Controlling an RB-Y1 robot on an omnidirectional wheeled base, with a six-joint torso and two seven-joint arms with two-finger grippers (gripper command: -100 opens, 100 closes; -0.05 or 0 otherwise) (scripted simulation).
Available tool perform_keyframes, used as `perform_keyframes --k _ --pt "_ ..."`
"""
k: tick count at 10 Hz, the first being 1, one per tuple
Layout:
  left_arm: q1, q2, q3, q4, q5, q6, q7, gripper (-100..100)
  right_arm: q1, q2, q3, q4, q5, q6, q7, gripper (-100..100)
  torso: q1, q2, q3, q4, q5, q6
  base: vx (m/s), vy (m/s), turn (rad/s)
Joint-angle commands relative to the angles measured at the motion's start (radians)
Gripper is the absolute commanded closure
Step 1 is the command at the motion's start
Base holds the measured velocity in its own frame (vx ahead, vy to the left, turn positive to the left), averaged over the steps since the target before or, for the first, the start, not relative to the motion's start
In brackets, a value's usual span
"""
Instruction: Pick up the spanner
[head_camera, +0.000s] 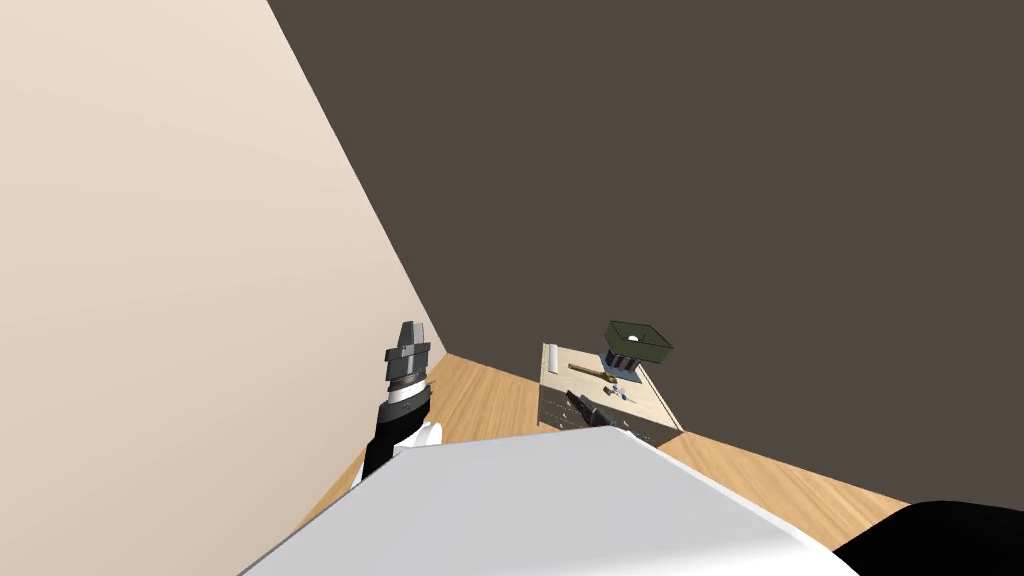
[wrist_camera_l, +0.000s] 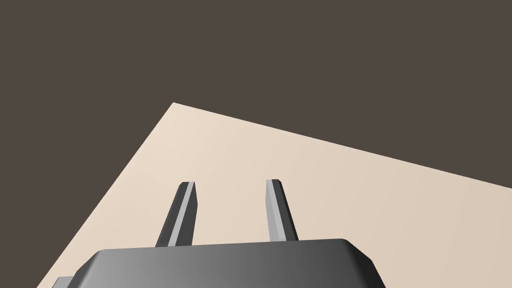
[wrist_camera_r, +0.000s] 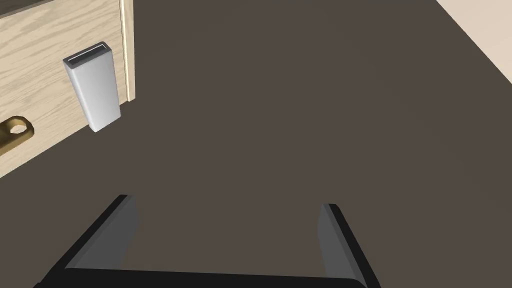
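Pick not yet begun.

Right gripper (wrist_camera_r: 222, 235): spread wide, empty, nothing between the blades. Aimed mostly at the dark brown wall (wrist_camera_r: 310, 100) beyond the table's edge, so off target. Judged an approach pose, opened early so the blades can straddle the shank once swung over.

Spanner (wrist_camera_r: 15, 131): brass-coloured, lying flat on the wooden table (wrist_camera_r: 45, 45), off to one side of the right gripper and apart from it. Untouched.

Left gripper (wrist_camera_l: 231, 210): fingers parted by a narrower gap, holding nothing. In the head view, raised up beside the chest, well apart from the table; judged parked to keep it out of the way.

Right wrist view: ring end of the spanner with its hole, up close, and a pale grey rectangular block (wrist_camera_r: 92, 87) near it by the table's edge strip. Handy for judging clearance.

Head view: spanner's full length, lying across the middle of the table top, with a dark green open box (head_camera: 638, 342) standing just beyond it and small bits beside it, too small to name.

Next move, as judged: swing the right wrist towards the table, then line up over the shank.
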Motion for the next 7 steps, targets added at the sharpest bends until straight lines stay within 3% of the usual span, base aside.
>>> perform_keyframes --k 1,2,3,4,5,6,7 --pt "0.0 0.0 0.0 0.0 0.0 0.0 0.0 0 -0.004 -0.01 0.023 0.05 0.01 0.0 0.009 -100 0.0 0.0 0.0 0.0 0.0 0.0 -0.005 0.015 0.168" --pt "0.0 0.0 0.0 0.0 0.0 0.0 0.0 0 0.001 -0.053 0.059 0.098 0.021 0.013 0.014 -100 -0.001 0.0 0.0 0.0 0.0 0.001 -0.003 0.026 0.246" --pt "0.0 0.0 0.0 0.0 0.0 0.0 0.0 0 0.001 -0.053 0.059 0.117 0.021 0.013 0.014 -100 0.0 0.0 0.0 0.0 0.0 0.0 -0.002 0.016 0.162" --pt "0.0 0.0 0.0 0.0 0.0 0.0 0.0 0 0.006 -0.095 0.095 0.153 0.031 0.027 0.02 -100 0.0 0.0 0.0 0.0 0.0 0.001 -0.003 0.022 0.337" --pt "0.0 0.0 0.0 0.0 0.0 0.0 0.0 0 0.006 -0.095 0.095 0.166 0.031 0.027 0.02 -100 0.0 -0.001 0.0 0.0 0.0 0.0 0.0 0.013 0.149" --pt "0.0 0.0 0.0 0.0 0.0 0.0 0.0 0 0.01 -0.132 0.132 0.2 0.041 0.041 0.026 -100 -0.001 -0.001 0.0 0.0 0.0 0.001 0.002 0.023 0.294" --pt "0.0 0.0 0.0 0.0 0.0 0.0 0.0 0 0.01 -0.135 0.132 0.238 0.041 0.041 0.026 -100 -0.001 -0.001 0.0 0.0 0.0 0.0 0.006 0.016 0.151"
